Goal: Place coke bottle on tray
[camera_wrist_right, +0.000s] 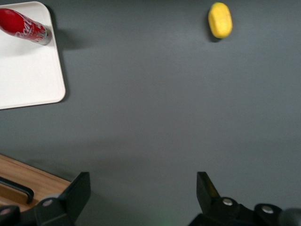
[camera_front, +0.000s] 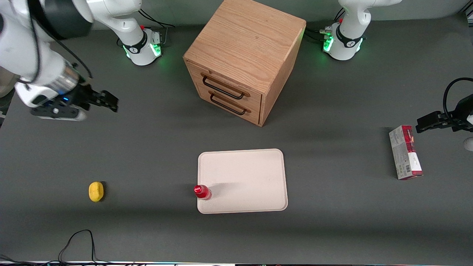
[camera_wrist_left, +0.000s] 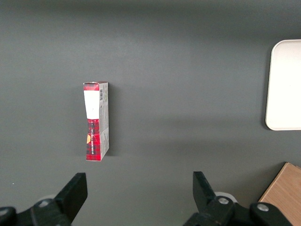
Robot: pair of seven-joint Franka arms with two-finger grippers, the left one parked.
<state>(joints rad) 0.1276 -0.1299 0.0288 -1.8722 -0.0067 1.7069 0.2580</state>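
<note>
Bottle standing on tray, gripper clear.
Black two-finger gripper hangs with fingers apart, empty, above the dark grey bench; small red coke bottle stands upright at the cream-white rectangular tray's edge. Likely light, rigid, smooth, tippy: grip mid-body.

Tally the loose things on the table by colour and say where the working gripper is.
Red: 2, coke bottle, carton
Yellow: 1, lemon
Cream-white: 1, tray
Total: 4
Gripper: open, above bare table, holding nothing.
</note>
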